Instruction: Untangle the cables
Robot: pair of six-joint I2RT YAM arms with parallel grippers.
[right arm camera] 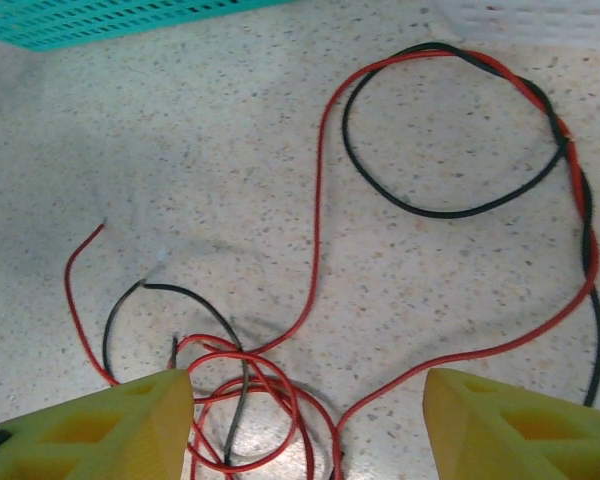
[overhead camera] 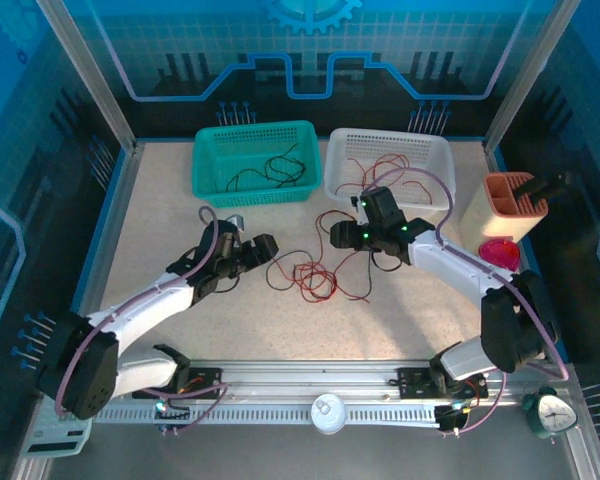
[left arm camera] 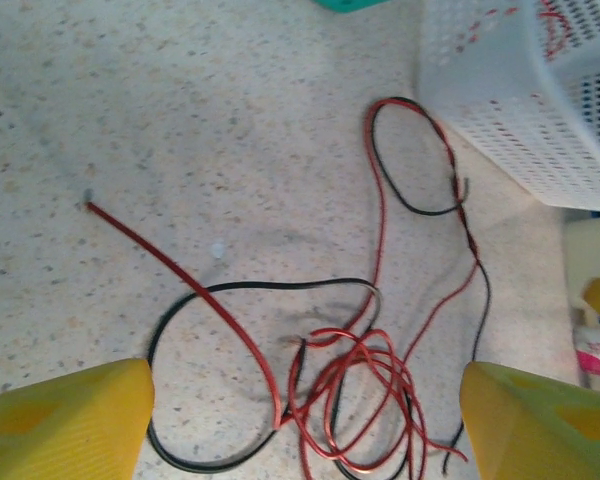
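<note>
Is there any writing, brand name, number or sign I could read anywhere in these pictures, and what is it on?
No words or numbers can be read.
clock, near right corner: dial markings, too small to read.
white round lid on the front rail: a faint mark, too blurred to read.
gear symbol on the blue back wall: a drawn sign, no lettering.

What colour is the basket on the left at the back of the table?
The left basket is teal green, clearest in the top external view.

Teal basket [overhead camera: 250,190]: back left, right beside the white basket [overhead camera: 336,165].
Orange holder [overhead camera: 505,205]: far right, pink dish [overhead camera: 499,250] just in front.
Clock [overhead camera: 552,412]: near-right corner.
</note>
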